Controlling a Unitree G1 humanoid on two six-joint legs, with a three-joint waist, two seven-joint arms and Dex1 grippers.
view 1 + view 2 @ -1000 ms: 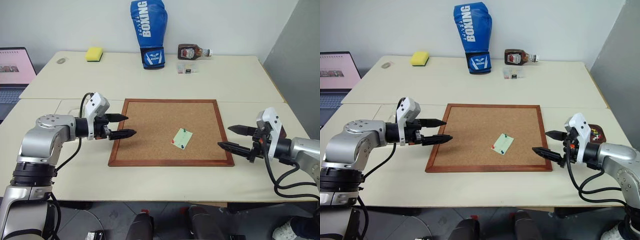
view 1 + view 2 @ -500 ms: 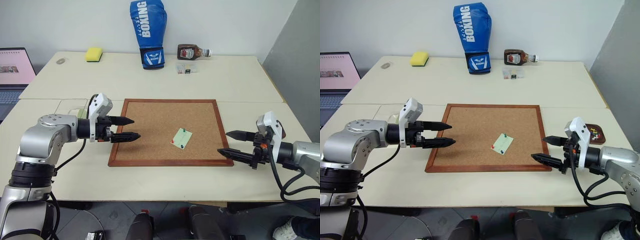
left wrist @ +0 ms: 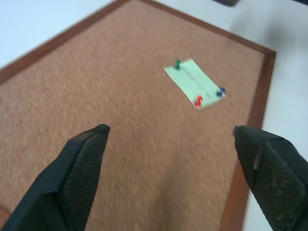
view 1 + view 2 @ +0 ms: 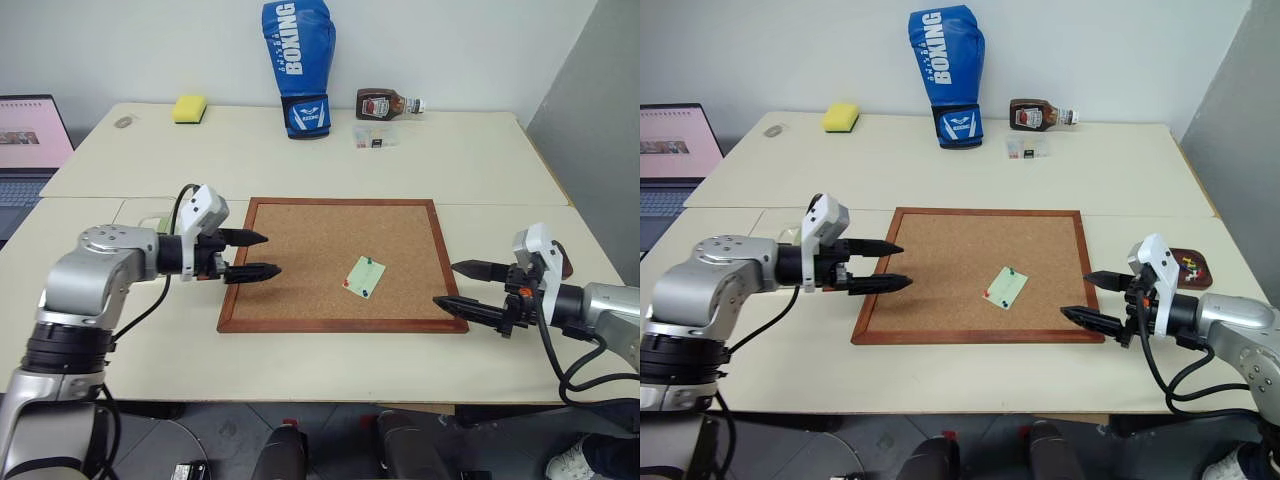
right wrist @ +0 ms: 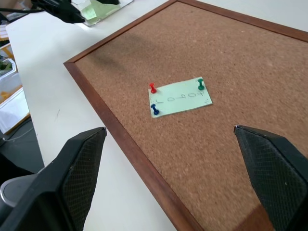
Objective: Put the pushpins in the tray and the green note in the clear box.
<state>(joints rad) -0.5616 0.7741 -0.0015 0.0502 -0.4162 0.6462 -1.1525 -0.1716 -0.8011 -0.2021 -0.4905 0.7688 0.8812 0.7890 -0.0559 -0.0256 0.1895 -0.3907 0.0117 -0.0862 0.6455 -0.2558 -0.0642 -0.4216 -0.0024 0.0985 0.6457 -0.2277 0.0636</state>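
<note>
Three pushpins (image 5: pixel 153 88), red, green, blue, pin one green note (image 5: pixel 181 98); both claws (image 4: pixel 262 254) (image 4: pixel 462 285) spread, empty.

Not much going on since a second ago: the left gripper (image 4: pixel 258 254) slides inward, so its tips now sit over the cork board (image 4: pixel 310 240) frame's edge, and its fingers stay just as wide apart. Right gripper (image 4: pixel 461 285) shifts slightly.

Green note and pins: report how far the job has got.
Done: nothing. The note is pinned to the cork board by green, red and blue pins. In hand: nothing; left gripper and right gripper are open at the board's edges. Left: pins to the tray, note to the clear box.
</note>
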